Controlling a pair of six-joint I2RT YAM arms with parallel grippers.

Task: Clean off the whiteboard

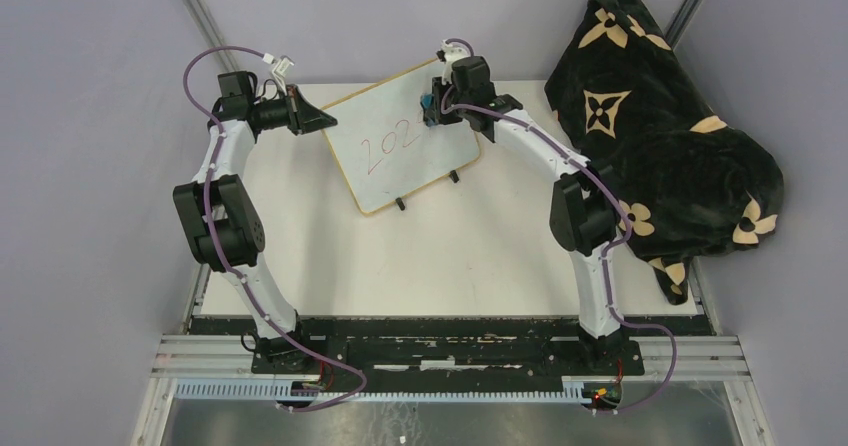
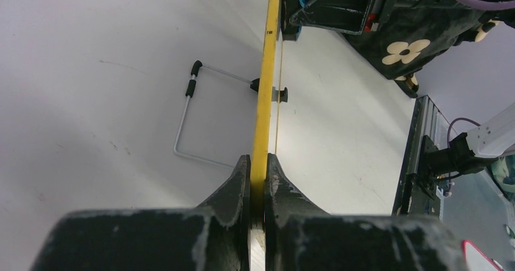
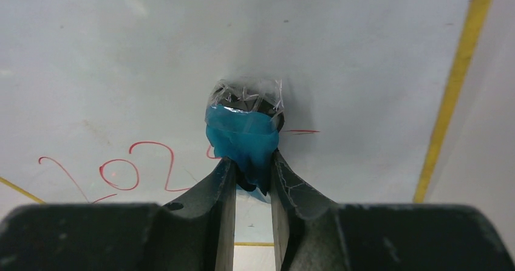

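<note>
The whiteboard (image 1: 405, 141) stands tilted at the back of the table, with red digits "202" (image 1: 390, 144) on it. My left gripper (image 1: 322, 118) is shut on the board's left edge; the left wrist view shows the yellow-wood frame (image 2: 262, 119) clamped between the fingers. My right gripper (image 1: 434, 106) is shut on a blue eraser with clear wrap (image 3: 244, 134) and presses it against the board face (image 3: 340, 52) at the right end of the digits (image 3: 121, 171). A short red stroke (image 3: 302, 131) shows beside the eraser.
A black blanket with tan flower patterns (image 1: 660, 136) lies heaped at the table's right side. The board's wire stand (image 2: 194, 116) rests on the table behind it. Metal rails (image 1: 450, 356) run along the near edge by the arm bases.
</note>
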